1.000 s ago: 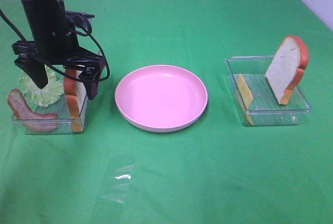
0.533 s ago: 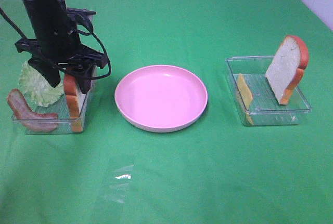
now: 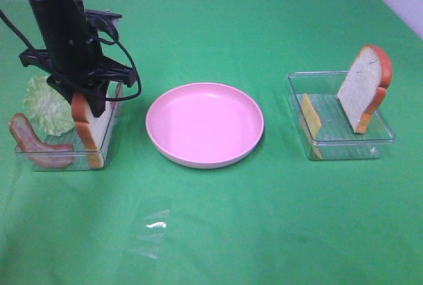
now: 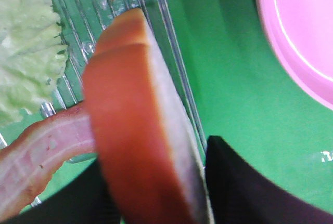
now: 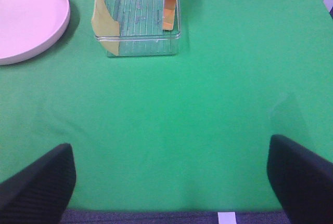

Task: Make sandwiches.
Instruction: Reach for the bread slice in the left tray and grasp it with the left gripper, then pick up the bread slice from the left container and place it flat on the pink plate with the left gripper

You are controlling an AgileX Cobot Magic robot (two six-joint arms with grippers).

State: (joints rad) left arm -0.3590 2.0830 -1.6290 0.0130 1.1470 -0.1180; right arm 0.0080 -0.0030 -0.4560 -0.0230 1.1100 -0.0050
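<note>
My left gripper (image 3: 87, 96) is down in the left clear tray (image 3: 39, 159), shut on an upright white bread slice (image 3: 90, 128) with orange-brown crust. In the left wrist view both black fingers (image 4: 244, 182) flank that slice (image 4: 135, 130). Pale green lettuce (image 3: 46, 105) and a reddish bacon strip (image 3: 36, 145) lie in the same tray; the left wrist view shows the lettuce (image 4: 26, 63) and bacon (image 4: 36, 151) too. My right gripper (image 5: 169, 187) is open and empty over bare cloth, out of the high view. A second bread slice (image 3: 363, 88) and a yellow cheese slice (image 3: 310, 116) stand in the right tray (image 3: 344, 146).
A round pink plate (image 3: 205, 124) sits between the two trays; it also shows in the right wrist view (image 5: 26, 16) beside the right tray (image 5: 140, 42). Green cloth covers the table. A scrap of clear film (image 3: 153, 225) lies near the front.
My left gripper has closed on the bread slice. The slice has shifted and now shows more of its white face. The right side is unchanged.
</note>
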